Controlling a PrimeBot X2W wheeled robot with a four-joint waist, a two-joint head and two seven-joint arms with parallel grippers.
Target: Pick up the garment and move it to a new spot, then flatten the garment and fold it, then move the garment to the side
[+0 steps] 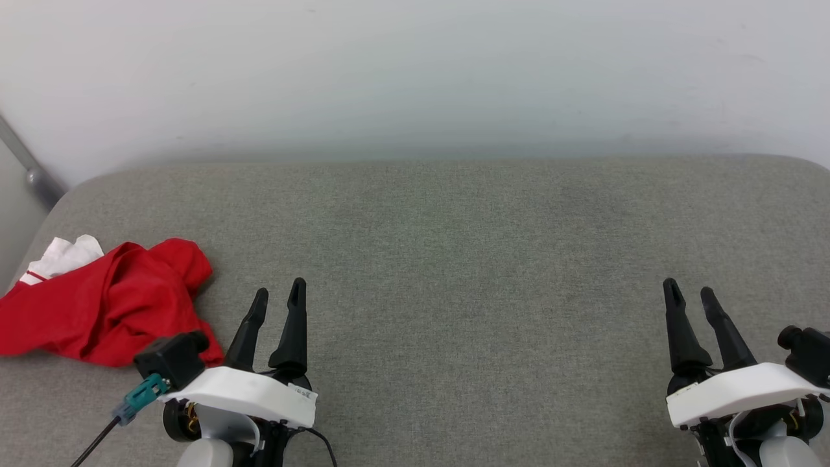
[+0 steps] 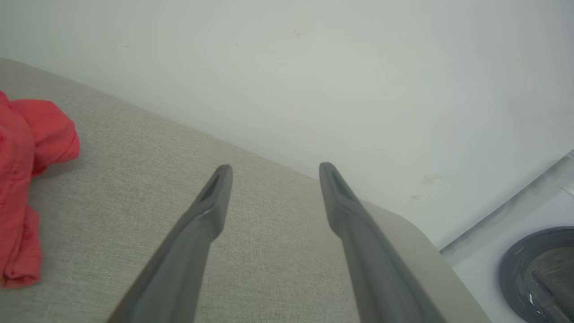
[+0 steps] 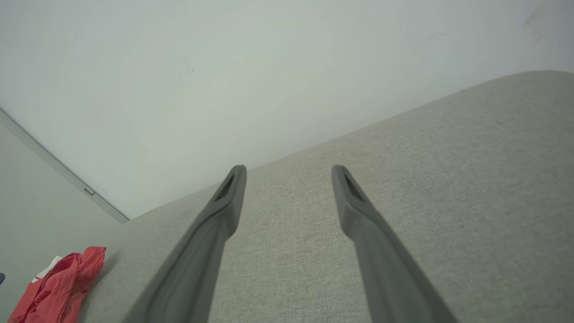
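Observation:
The garment [image 1: 104, 301] lies crumpled in a red heap with a bit of white sleeve showing, at the far left of the grey padded surface [image 1: 454, 259]. Its red edge also shows at the left of the left wrist view as the garment [image 2: 22, 179] and small in the lower left corner of the right wrist view as the garment [image 3: 58, 287]. My left gripper [image 1: 279, 292] stands open just right of the heap, not touching it, with nothing between its fingers. My right gripper [image 1: 690, 290] is open far off at the lower right, also with nothing in it.
A pale wall [image 1: 415, 78] runs along the back of the surface. A grey pipe or rail [image 1: 29, 168] slants at the far left. In the left wrist view a white appliance with a dark round door [image 2: 538, 273] stands beyond the surface's rounded right corner.

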